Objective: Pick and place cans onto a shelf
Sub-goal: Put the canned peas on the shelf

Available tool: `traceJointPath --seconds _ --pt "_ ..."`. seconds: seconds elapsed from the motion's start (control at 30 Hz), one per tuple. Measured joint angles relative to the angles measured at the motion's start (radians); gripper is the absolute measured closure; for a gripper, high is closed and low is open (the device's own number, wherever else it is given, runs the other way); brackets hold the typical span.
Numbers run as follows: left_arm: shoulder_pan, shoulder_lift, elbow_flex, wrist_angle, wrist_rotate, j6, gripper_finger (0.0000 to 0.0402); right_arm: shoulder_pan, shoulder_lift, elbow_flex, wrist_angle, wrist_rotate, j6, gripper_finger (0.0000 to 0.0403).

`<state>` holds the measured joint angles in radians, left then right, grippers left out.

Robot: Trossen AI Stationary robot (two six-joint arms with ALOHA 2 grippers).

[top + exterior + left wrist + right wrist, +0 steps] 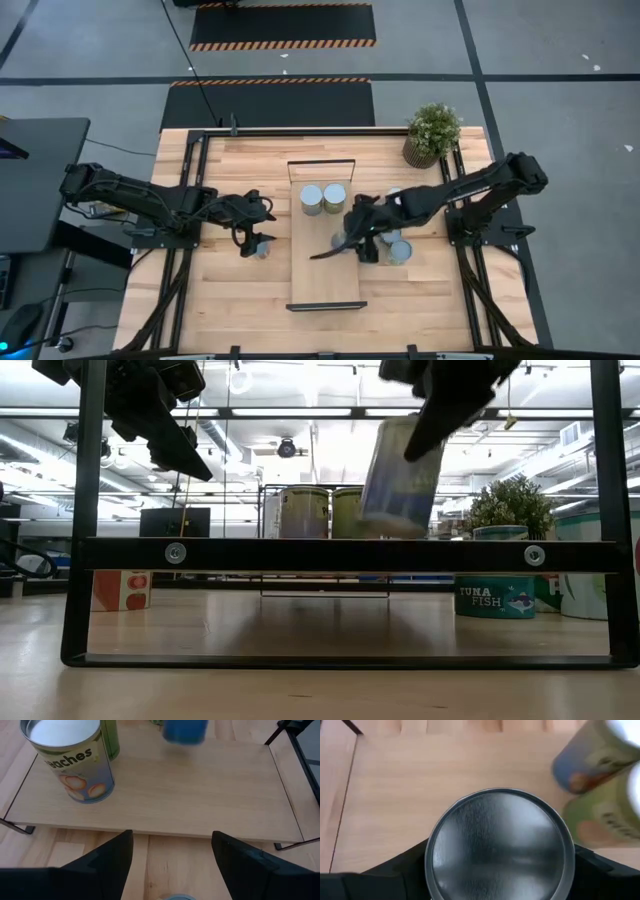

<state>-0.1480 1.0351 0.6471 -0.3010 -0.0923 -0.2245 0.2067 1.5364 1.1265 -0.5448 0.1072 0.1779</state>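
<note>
The shelf (323, 262) is a long light-wood board with black end frames in the middle of the table. Two cans (312, 199) (334, 197) stand upright on its far part. My right gripper (355, 232) hovers over the shelf's right side, shut on a blue-sided can (400, 475) with a silvery lid (497, 850). My left gripper (171, 835) is open left of the shelf, above another can (261, 247) that stands on the table, and holds nothing. My right gripper pinches the can by its side walls just below the lid rim (432, 860), one finger (395, 867) on each side. The fingers slant down from the table's right. The can hangs tilted below them, lifted clear of the shelf.
Several more cans (399, 250) stand on the table right of the shelf, among them a tuna tin (495, 598). A potted plant (432, 133) sits at the far right corner. The near half of the shelf board is bare wood.
</note>
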Motion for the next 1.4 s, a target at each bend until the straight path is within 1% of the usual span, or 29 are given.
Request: traceJointPath --seconds 0.1,0.2,0.3,0.5,0.67,1.0,1.2,1.4 --pt "0.0 0.0 0.0 0.001 0.0 0.0 0.0127 0.003 0.062 0.038 -0.039 0.012 0.03 0.0077" --pt "0.0 0.0 0.0 0.0 0.0 -0.001 0.0127 0.003 0.105 0.098 -0.08 0.048 0.032 0.0077" --pt "0.0 0.0 0.0 -0.005 0.0 -0.016 0.0127 0.002 0.142 0.128 -0.105 0.056 0.024 0.0075" --pt "0.0 0.0 0.0 -0.007 0.0 -0.019 0.0127 0.003 0.182 0.137 -0.102 0.05 -0.047 0.0044" --pt "0.0 0.0 0.0 -0.008 0.0 -0.018 0.0127 0.003 0.172 0.137 -0.113 0.063 -0.05 0.0029" --pt "0.0 0.0 0.0 -0.008 0.0 -0.016 0.0127 0.027 0.11 0.137 -0.154 0.16 -0.042 0.0028" --pt "0.0 0.0 0.0 -0.007 0.0 -0.016 0.0127 0.041 0.09 0.143 -0.163 0.215 -0.064 0.0028" --pt "0.0 0.0 0.0 -0.009 0.0 -0.016 0.0127 0.059 0.073 0.151 -0.189 0.223 -0.062 0.0028"
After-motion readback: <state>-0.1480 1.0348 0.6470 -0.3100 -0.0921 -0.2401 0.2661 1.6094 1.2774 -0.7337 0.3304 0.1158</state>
